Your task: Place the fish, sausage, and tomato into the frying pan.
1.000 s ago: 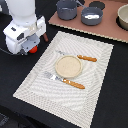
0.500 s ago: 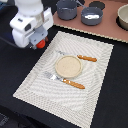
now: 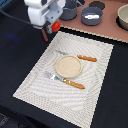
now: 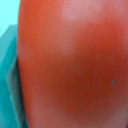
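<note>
tomato: smooth, glossy red-orange skin with a soft pale sheen near one end and one tiny dark speck
gripper: hard white casing, plastic-looking, faintly shiny
placemat: pale woven cloth with fine ribbed stripes, matt
plate: beige, matt, smooth, with a raised rim
cutlery handles: orange-brown, smooth, wood or plastic, cannot tell which
cutlery heads: grey metal, dull shine
frying pan: blue-grey metal, satin finish
pot: dark grey metal, dull
table: dark, matt surface
</note>
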